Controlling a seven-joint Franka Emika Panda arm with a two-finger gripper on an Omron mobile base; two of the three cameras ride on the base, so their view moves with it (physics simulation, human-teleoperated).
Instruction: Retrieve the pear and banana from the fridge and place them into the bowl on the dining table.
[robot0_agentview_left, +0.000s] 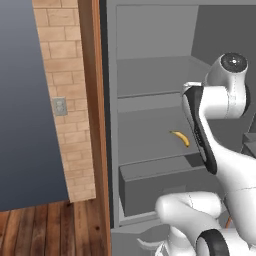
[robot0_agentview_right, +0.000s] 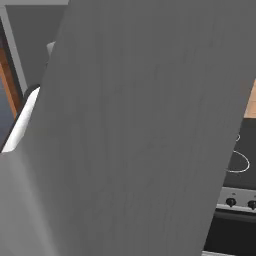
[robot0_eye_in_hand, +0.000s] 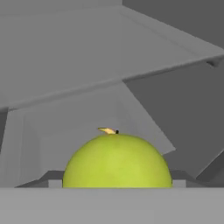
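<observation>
The pear (robot0_eye_in_hand: 117, 162), yellow-green and shiny, fills the space between my two dark fingertips in the hand view. My gripper (robot0_eye_in_hand: 116, 183) is shut on it, one finger at each side. The banana (robot0_agentview_left: 181, 138) lies on a middle shelf of the open fridge (robot0_agentview_left: 150, 75), just left of my forearm. My arm reaches into the fridge on the right, and its own links hide the hand in the left base view. The bowl and the dining table are out of view.
The grey fridge door (robot0_agentview_right: 140, 125) stands open close in front of the right base camera. A stove top (robot0_agentview_right: 239, 162) with knobs lies beyond it. A wooden panel (robot0_agentview_left: 97, 125) and a brick wall (robot0_agentview_left: 65, 100) flank the fridge's left side. A lower drawer (robot0_agentview_left: 150, 190) sits under the banana's shelf.
</observation>
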